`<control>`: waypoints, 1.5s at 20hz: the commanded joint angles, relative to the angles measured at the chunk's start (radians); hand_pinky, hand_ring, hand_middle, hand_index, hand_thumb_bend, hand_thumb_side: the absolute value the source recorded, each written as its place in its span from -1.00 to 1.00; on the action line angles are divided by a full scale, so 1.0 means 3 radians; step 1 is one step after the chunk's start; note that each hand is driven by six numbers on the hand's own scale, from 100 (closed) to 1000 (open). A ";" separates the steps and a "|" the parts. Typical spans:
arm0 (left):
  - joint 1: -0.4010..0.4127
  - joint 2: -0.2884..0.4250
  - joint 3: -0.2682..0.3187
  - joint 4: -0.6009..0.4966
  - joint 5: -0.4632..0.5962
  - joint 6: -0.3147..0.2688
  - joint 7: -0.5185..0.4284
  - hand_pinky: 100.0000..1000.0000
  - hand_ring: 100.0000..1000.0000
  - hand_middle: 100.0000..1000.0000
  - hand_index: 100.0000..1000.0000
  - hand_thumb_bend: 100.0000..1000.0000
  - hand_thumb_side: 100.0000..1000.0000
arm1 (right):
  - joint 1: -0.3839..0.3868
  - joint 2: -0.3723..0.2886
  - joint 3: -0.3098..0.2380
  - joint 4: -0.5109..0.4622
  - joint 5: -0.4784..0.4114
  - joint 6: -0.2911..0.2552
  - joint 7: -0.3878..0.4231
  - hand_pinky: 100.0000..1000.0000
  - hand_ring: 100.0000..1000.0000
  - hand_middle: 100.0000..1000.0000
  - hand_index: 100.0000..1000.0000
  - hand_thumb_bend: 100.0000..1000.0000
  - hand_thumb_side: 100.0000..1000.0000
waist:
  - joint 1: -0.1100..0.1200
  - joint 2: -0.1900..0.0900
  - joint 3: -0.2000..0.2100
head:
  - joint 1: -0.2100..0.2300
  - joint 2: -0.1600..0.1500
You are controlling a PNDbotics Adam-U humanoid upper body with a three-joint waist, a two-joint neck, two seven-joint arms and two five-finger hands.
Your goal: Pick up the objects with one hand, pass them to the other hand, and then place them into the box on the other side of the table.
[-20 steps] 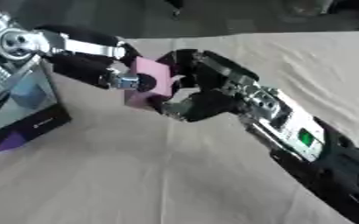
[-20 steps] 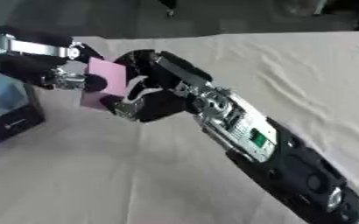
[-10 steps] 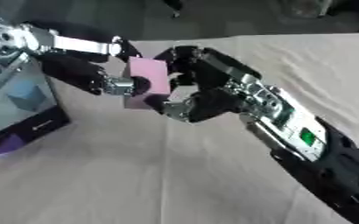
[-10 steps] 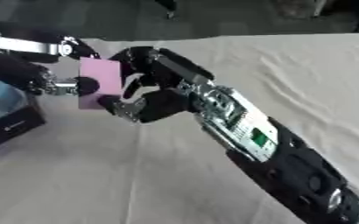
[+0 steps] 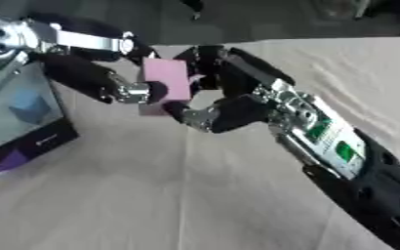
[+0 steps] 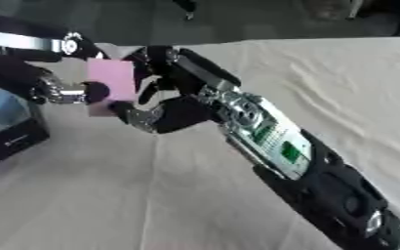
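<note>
While both hands meet at the pink block, states per item, near to far:
right arm: comes in from the lower right corner, runs up toward the pink block; green patches on its forearm.
surface (image 5: pixel 195 195): pale cloth, creased, under and around the pink block.
right hand (image 5: pixel 229 105): just right of the pink block, fingers (image 5: pixel 199 117) curled round its right edge and lower corner, pinching it.
pink block (image 5: pixel 168 80): held up off the surface between the two hands, flat face toward the camera.
left hand (image 5: pixel 101 80): just left of the pink block, fingers curled onto its left side, touching it; only the right hand holds it.
box (image 5: pixel 24 117): left of the pink block, dark sides, a blue shape inside; sits on the surface, apart from the block.
far edge: dark floor beyond the pink block.
</note>
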 commanded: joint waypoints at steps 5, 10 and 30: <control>-0.0108 0.0055 0.0449 -0.0287 -0.0454 0.0114 0.0167 0.39 -0.19 -0.56 -0.50 -1.00 -1.00 | -0.0013 -0.0127 -0.0155 -0.0072 0.0251 0.0038 -0.0379 0.08 0.39 -0.15 -0.26 -0.88 -1.00 | -0.0021 -0.0019 0.0003 | -0.0014 -0.0027; -0.0095 0.0050 0.0455 -0.0284 -0.0552 0.0217 0.0521 0.31 -0.35 -0.73 -0.62 -1.00 -1.00 | -0.0029 -0.0144 -0.0169 -0.0099 0.0301 0.0071 -0.0643 0.11 0.43 -0.10 -0.22 -0.73 -1.00 | -0.0017 -0.0024 0.0001 | 0.0033 -0.0046; -0.0056 0.0155 0.0514 -0.0269 -0.0627 -0.0144 0.0846 0.84 0.66 0.42 0.59 0.04 -0.82 | -0.0009 -0.0159 -0.0127 -0.0071 0.0304 0.0179 -0.0548 0.06 0.36 -0.20 -0.28 -0.98 -1.00 | -0.0009 -0.0021 0.0018 | 0.0027 -0.0024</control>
